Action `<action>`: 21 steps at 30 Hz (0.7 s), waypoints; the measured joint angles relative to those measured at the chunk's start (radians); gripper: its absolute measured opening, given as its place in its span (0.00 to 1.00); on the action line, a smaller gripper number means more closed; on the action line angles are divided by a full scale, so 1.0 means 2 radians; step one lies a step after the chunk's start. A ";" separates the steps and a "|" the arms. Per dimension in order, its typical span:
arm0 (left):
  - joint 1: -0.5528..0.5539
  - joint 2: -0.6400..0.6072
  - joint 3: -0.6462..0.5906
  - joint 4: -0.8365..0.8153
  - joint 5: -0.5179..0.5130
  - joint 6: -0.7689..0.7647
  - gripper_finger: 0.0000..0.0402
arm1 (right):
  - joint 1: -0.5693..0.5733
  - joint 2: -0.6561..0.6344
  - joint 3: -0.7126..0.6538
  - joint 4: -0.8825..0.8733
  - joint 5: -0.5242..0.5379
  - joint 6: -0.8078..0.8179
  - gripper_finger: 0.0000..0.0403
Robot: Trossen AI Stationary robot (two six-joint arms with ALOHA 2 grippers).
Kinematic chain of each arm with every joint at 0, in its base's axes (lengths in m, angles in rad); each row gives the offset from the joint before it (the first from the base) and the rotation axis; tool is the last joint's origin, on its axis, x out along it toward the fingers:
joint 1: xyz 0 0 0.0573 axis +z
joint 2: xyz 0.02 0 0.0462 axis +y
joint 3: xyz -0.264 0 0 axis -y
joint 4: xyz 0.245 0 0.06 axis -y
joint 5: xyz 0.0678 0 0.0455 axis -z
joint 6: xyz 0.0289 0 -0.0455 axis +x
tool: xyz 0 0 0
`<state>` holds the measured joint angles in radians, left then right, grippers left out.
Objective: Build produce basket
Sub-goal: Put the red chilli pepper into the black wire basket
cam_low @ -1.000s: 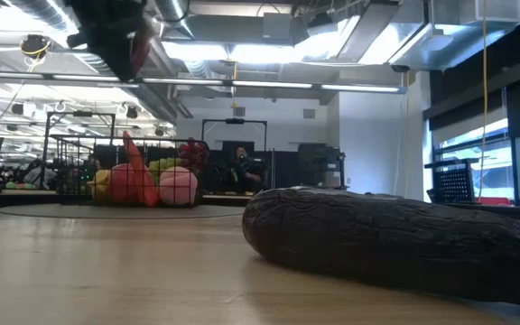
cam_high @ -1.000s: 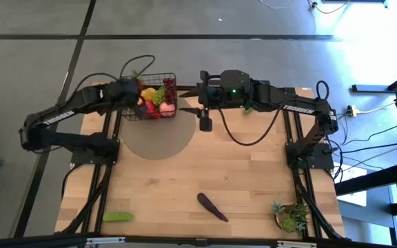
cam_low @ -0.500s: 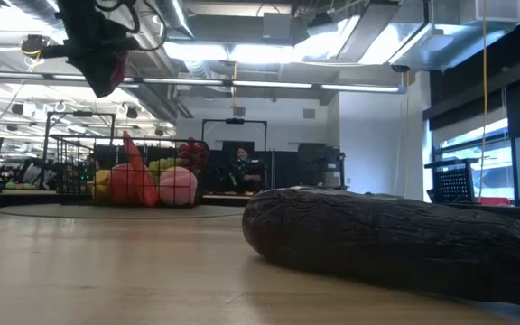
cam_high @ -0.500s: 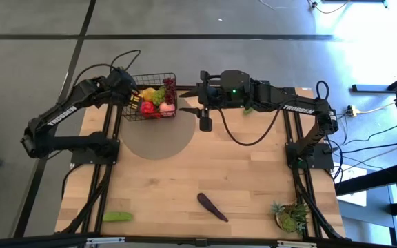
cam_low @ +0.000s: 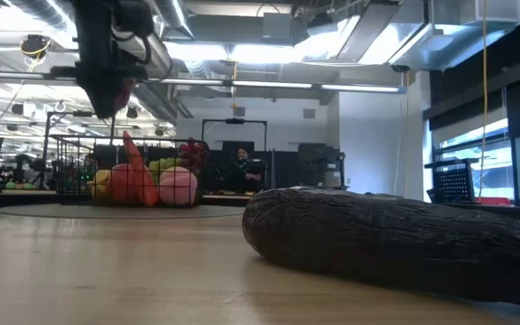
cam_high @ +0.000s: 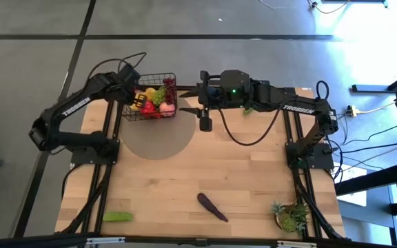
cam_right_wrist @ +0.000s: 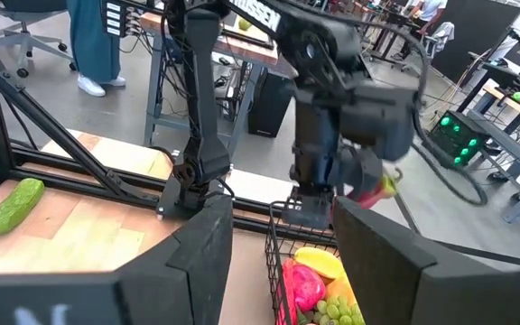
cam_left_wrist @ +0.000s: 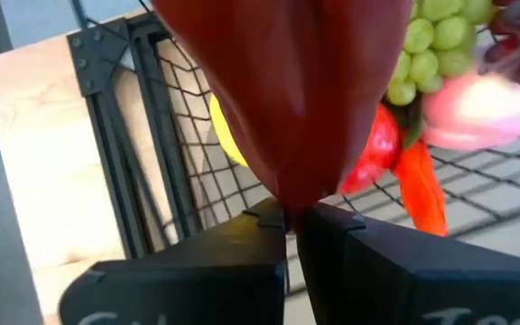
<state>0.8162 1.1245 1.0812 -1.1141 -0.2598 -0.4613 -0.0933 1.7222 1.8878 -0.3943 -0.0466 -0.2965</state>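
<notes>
Your left hand (cam_left_wrist: 292, 217) is pinched on a smooth red toy fruit (cam_left_wrist: 287, 90), hovering over the black wire-mesh basket's (cam_high: 169, 77) left edge, placed to drop it in. Your right hand (cam_high: 197, 100), spread and empty, waits just right of the basket.

Robotics lab, other rigs (cam_right_wrist: 477, 86), exposed ducts (cam_low: 242, 18)

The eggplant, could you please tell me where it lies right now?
In the high view the eggplant lies near the table's front edge, about midway between the cucumber and the potted plant, far from the basket.
</notes>
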 joint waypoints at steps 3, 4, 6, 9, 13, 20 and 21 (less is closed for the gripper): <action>0.009 0.019 -0.010 0.031 -0.002 0.012 0.00 | 0.000 0.000 0.000 0.000 0.000 0.000 0.48; 0.014 0.027 -0.012 0.037 -0.002 0.013 0.00 | 0.000 0.000 0.000 0.000 0.000 0.000 0.48; 0.027 0.043 -0.016 0.039 -0.003 0.013 0.00 | 0.000 0.000 0.000 0.000 0.000 0.000 0.48; 0.048 0.068 -0.018 0.040 -0.004 0.018 0.00 | 0.000 0.000 0.000 0.000 0.000 0.000 0.48; 0.069 0.106 -0.020 0.042 -0.004 0.040 0.00 | 0.000 0.000 0.000 0.000 0.000 0.000 0.48; 0.093 0.157 -0.020 0.069 -0.003 0.066 0.00 | 0.000 0.000 0.000 0.000 0.000 0.000 0.48; 0.095 0.164 -0.020 0.070 0.000 0.066 0.00 | 0.000 0.000 0.000 0.000 0.000 0.000 0.48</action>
<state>1.0067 1.4532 1.0408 -0.9741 -0.2594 -0.3292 -0.0933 1.7222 1.8879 -0.3943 -0.0463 -0.2965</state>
